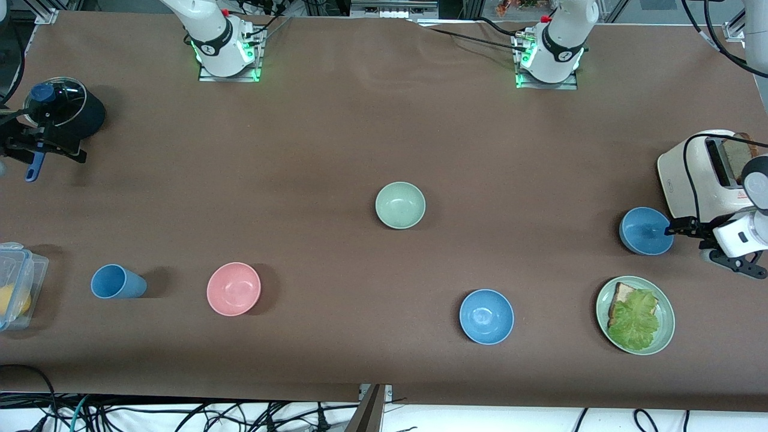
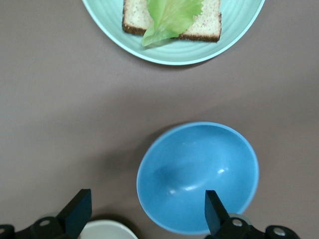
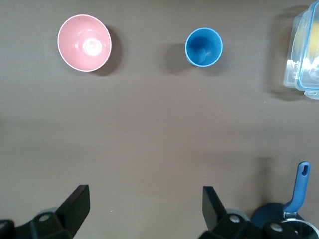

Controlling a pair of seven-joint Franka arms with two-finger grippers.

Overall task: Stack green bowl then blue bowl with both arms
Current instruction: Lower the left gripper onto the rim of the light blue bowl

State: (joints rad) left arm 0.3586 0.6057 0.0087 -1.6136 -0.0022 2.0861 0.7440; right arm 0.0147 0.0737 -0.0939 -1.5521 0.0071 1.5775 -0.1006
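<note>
A matte, pale mint green bowl (image 1: 400, 205) sits round and upright near the middle of the brown cloth-covered table (image 1: 336, 138), well apart from both grippers. Two smooth blue bowls match it in size: one blue bowl (image 1: 486, 316) lies nearer the front camera than the green bowl, the other blue bowl (image 1: 645, 230) toward the left arm's end, just beside a white toaster (image 1: 702, 177). The left gripper (image 1: 673, 228) is at this second bowl's rim; in the left wrist view its jaws stand wide apart, one black finger (image 2: 215, 211) over the bowl's (image 2: 198, 175) inside, the other over bare table, gripping nothing. Nearby lies a ribbed green plate (image 1: 665, 312) carrying bread and crinkled lettuce. The right gripper (image 1: 37, 143) waits beside a dark pot (image 1: 81, 111) with a glass lid at the right arm's end, jaws spread wide and empty. A glossy pink bowl (image 1: 233, 288) and a tall blue cup (image 1: 117, 282) stand nearer the front camera
</note>
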